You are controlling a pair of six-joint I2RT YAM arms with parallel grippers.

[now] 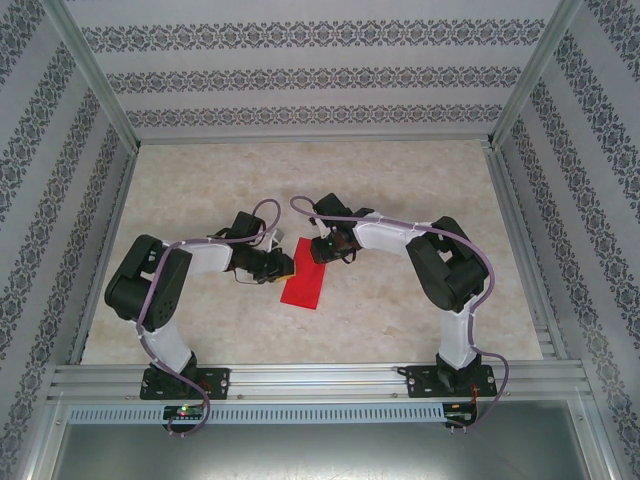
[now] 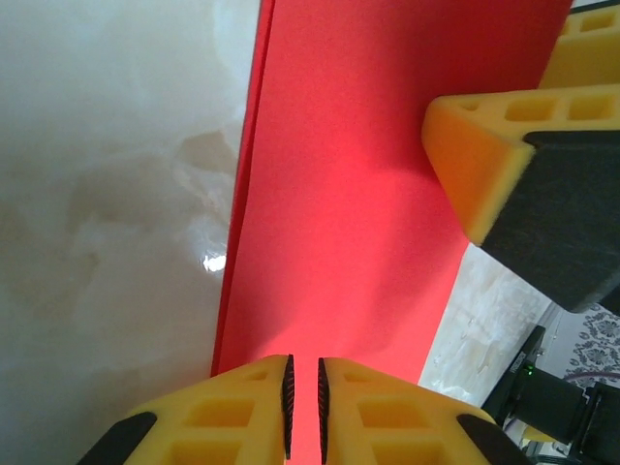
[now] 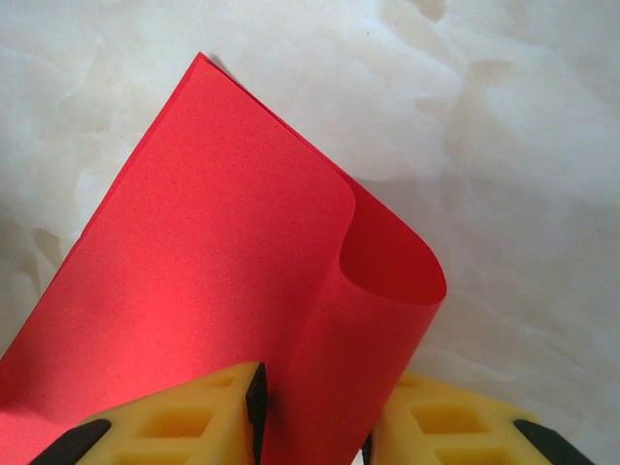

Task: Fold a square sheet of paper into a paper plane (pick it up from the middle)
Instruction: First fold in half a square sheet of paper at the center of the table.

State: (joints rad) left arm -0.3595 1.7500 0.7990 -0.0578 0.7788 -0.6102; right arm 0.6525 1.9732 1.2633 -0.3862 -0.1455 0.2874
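Paper [image 1: 303, 290] lying mid-table [image 1: 400, 200], thin matte red, plain and unmarked, folded into a narrow strip; left gripper [image 2: 303, 363] over its flat part, ribbed black pads [image 2: 288, 407] apart; right gripper [image 3: 312, 397] clasping a curled flap; table showing a glossy pale marble pattern

Right pincer [image 3: 312, 407] blocks centre; far tabletop [image 1: 330, 170] open.

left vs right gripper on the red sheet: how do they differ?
Gap: left gripper fingers nearly touch; right gripper fingers stand wider. Paper: left gripper has the square sheet of paper flat beneath it; right gripper holds a curled-over fold. Shared: both are at the same sheet.
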